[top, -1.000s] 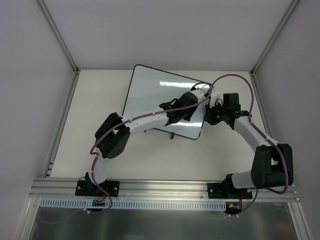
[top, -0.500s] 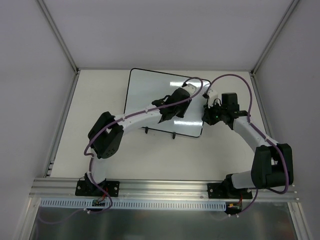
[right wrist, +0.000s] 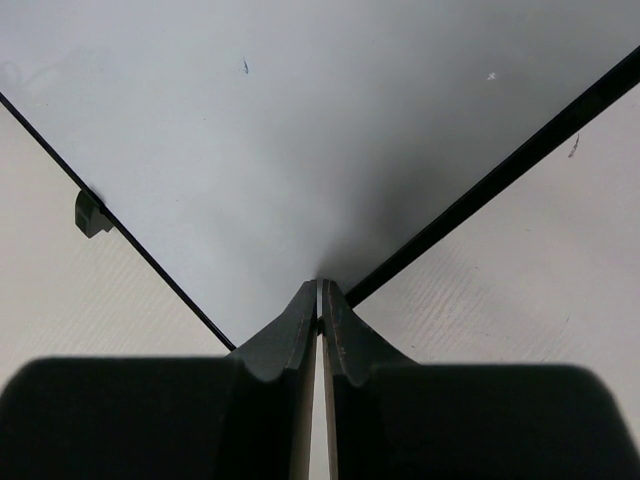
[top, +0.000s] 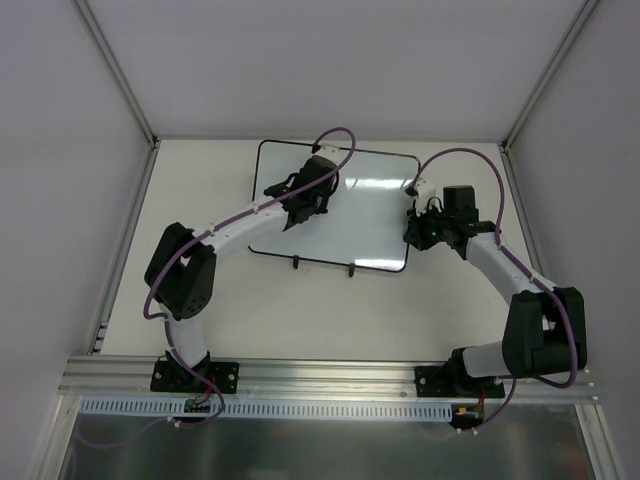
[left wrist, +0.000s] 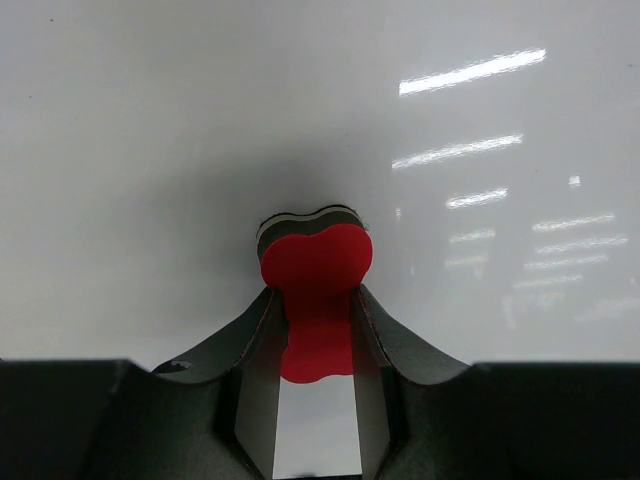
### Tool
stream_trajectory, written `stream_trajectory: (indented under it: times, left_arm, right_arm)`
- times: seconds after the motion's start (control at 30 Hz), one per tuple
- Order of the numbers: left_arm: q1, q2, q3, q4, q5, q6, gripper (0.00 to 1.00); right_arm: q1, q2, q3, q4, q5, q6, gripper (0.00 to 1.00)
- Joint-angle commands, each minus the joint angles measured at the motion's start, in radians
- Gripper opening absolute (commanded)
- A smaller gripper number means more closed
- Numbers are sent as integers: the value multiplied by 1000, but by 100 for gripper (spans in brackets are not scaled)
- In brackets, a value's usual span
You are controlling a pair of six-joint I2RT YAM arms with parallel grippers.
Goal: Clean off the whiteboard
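The whiteboard [top: 365, 215] lies tilted at the back middle of the table, and its surface looks white and nearly bare. My left gripper [top: 294, 208] is over its upper left part, shut on the red bone-shaped eraser [left wrist: 315, 262], which presses on the board [left wrist: 150, 150]. My right gripper [top: 412, 232] is shut on the board's right edge; in the right wrist view its fingers [right wrist: 320, 288] meet at the black frame [right wrist: 500, 170]. A tiny blue speck [right wrist: 245, 67] shows on the board.
Two small black feet [top: 296, 263] [top: 352, 270] stick out from the board's near edge; one shows in the right wrist view [right wrist: 92, 213]. White walls and metal rails [top: 120, 240] bound the cream table [top: 330, 310].
My left arm has swept the eraser from the board's right middle to its upper left. The board has turned and now sits squarer to the table. The right arm has held still.
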Motion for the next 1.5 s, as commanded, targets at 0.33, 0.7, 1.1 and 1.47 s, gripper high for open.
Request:
stream_trajectory:
  times: [0.33, 0.7, 1.1, 1.47]
  left_arm:
    - [24, -210, -88, -45, -136, 1, 0]
    - [131, -486, -313, -68, -100, -51, 0]
    - [418, -675, -603, -206, 47, -193, 0]
    - [728, -408, -493, -287, 253, -223, 1]
  right_arm:
    - [-7, -43, -13, 45, 17, 12, 23]
    - [-61, -166, -44, 65, 52, 91, 73]
    - [-73, -417, -49, -15, 267, 238, 99]
    - [-73, -581, -48, -137, 382, 290, 99]
